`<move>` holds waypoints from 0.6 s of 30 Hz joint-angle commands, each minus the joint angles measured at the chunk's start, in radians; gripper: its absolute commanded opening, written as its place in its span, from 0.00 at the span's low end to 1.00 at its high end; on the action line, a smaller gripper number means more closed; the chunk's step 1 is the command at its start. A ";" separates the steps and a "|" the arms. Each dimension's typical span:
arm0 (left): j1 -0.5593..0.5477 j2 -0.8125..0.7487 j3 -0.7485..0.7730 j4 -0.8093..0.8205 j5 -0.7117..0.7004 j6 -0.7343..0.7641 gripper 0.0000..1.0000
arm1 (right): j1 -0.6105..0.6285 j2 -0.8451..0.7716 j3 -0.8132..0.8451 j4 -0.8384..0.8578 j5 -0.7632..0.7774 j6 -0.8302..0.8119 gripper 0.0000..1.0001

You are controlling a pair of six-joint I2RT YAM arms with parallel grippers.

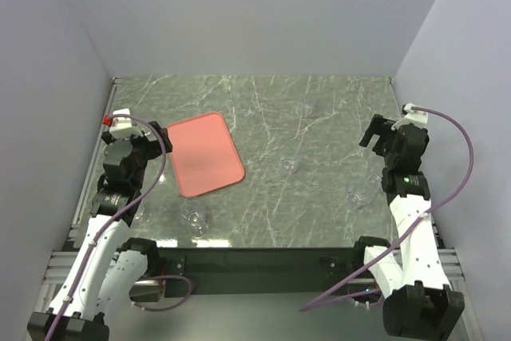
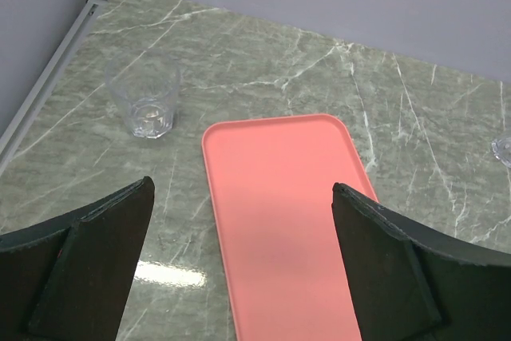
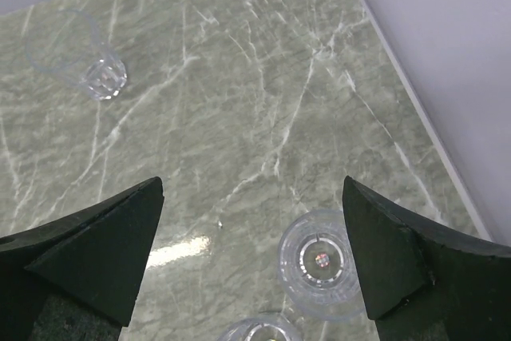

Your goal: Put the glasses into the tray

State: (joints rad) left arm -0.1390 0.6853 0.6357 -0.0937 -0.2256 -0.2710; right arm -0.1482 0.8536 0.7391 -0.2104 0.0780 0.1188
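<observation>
The salmon-pink tray (image 1: 206, 153) lies empty at the left of the table and fills the middle of the left wrist view (image 2: 279, 197). My left gripper (image 1: 152, 149) hangs open and empty by its left edge. One clear glass (image 2: 144, 101) stands left of the tray by the wall. Other glasses stand at the centre (image 1: 291, 163), far centre (image 1: 303, 107), right (image 1: 359, 195) and near left (image 1: 194, 220). My right gripper (image 1: 382, 135) is open and empty (image 3: 252, 185), above an upright glass (image 3: 318, 261) that stands close to its right finger.
Another glass rim (image 3: 255, 329) shows at the bottom edge of the right wrist view, and one more glass (image 3: 88, 61) stands far left there. Grey walls close in the marble table (image 1: 263, 213) on the left, back and right. A glass edge (image 2: 503, 149) shows right of the tray.
</observation>
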 commanded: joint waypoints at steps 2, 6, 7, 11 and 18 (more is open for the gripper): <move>0.001 -0.010 0.010 0.022 -0.020 -0.019 0.99 | -0.010 -0.074 -0.023 0.060 -0.066 -0.033 1.00; 0.001 -0.013 0.009 0.023 -0.023 -0.034 0.99 | -0.010 -0.138 -0.081 0.110 -0.219 -0.109 1.00; 0.001 -0.009 0.010 0.017 -0.030 -0.039 0.99 | -0.010 -0.149 -0.093 0.127 -0.259 -0.146 1.00; 0.001 0.016 0.025 -0.001 -0.035 -0.042 0.99 | -0.005 -0.166 -0.113 0.149 -0.505 -0.255 1.00; 0.032 0.091 0.064 -0.011 0.000 -0.092 0.99 | -0.005 0.042 0.031 -0.099 -0.717 -0.384 1.00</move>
State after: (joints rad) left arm -0.1303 0.7551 0.6418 -0.1005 -0.2409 -0.3210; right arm -0.1532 0.7979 0.6704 -0.1902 -0.4980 -0.1776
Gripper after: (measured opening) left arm 0.995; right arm 0.996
